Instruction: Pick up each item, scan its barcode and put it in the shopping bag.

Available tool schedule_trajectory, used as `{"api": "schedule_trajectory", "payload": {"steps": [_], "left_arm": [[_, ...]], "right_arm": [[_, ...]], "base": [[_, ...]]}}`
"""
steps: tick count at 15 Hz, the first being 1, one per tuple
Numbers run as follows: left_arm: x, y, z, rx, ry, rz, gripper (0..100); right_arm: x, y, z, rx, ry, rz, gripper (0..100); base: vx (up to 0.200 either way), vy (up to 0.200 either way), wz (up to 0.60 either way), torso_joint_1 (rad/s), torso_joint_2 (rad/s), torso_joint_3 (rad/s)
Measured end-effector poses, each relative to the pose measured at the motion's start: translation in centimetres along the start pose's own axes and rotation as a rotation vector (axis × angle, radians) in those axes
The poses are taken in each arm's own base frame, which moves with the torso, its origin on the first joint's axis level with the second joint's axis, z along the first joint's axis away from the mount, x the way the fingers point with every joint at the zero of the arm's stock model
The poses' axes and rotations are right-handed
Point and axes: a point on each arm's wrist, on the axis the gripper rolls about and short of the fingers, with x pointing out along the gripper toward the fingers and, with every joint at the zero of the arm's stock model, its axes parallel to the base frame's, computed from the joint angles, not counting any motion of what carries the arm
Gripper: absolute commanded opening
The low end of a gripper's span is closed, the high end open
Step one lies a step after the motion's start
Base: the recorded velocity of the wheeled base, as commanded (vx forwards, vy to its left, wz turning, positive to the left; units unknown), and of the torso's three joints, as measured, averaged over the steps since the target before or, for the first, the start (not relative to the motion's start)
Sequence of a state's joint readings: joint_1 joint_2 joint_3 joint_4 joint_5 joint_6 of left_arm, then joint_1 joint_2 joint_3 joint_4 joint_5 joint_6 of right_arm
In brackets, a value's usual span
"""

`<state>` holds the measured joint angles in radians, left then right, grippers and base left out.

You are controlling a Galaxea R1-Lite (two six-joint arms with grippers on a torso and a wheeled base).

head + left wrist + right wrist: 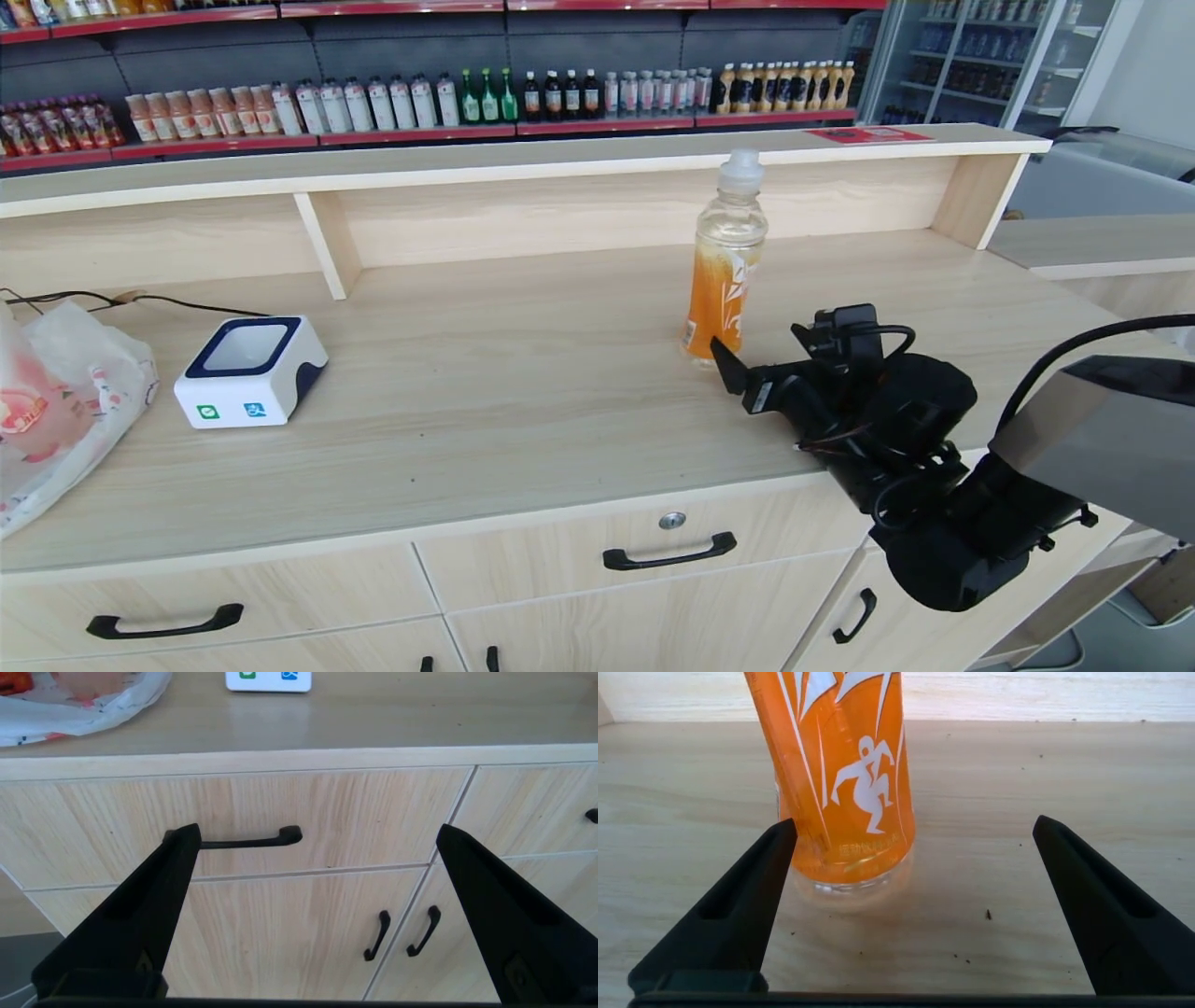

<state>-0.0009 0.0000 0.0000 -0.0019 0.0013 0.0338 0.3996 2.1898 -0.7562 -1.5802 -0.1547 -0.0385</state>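
Bottle (724, 271) upright on counter (523, 373), right side. Scanner (250, 371) on counter left, well apart from bottle. Bag (65, 401) far left, beside scanner. Right gripper (738, 373) just before bottle. Drawers (560, 560) below counter. Shelves (420, 135) behind.

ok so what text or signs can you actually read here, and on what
No words read clearly.
bottle: white running figure, fine print under it blurred.
scanner: one green and one blue icon, no words.
shopping bag: red print, too blurred.
red sheet on the upper ledge: too small.
shelf bottles: labels too small.
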Motion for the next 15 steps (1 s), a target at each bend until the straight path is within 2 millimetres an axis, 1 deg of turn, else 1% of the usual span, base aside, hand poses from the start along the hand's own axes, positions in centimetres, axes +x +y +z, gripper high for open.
{"api": "schedule_trajectory", "payload": {"steps": [3, 5, 7, 8, 12, 15], "left_arm": [[0.0, 0.0, 0.0, 0.0, -0.001, -0.001, 100], [0.0, 0.0, 0.0, 0.0, -0.001, -0.001, 100], [0.0, 0.0, 0.0, 0.0, 0.0, -0.001, 100], [0.0, 0.0, 0.0, 0.001, -0.001, -0.001, 100], [0.0, 0.0, 0.0, 0.001, -0.001, 0.0, 100], [0.0, 0.0, 0.0, 0.001, -0.001, -0.001, 100]], "right_arm": [[-0.5, 0.0, 0.6, -0.001, 0.003, 0.002, 100], [-0.2, 0.2, 1.4, 0.005, -0.016, 0.01, 100], [0.6, 0.7, 2.7, 0.02, -0.085, 0.029, 100], [0.8, 0.9, 3.1, 0.03, -0.104, 0.059, 100], [1.8, 1.0, 3.2, 0.056, -0.06, 0.103, 100], [3.1, 1.1, 3.6, 0.074, -0.03, 0.105, 100]], "base": [[0.0, 0.0, 0.0, 0.0, 0.0, 0.0], [0.0, 0.0, 0.0, 0.0, 0.0, 0.0], [0.0, 0.0, 0.0, 0.0, 0.0, 0.0], [0.0, 0.0, 0.0, 0.0, 0.0, 0.0], [0.0, 0.0, 0.0, 0.0, 0.0, 0.0], [0.0, 0.0, 0.0, 0.0, 0.0, 0.0]]}}
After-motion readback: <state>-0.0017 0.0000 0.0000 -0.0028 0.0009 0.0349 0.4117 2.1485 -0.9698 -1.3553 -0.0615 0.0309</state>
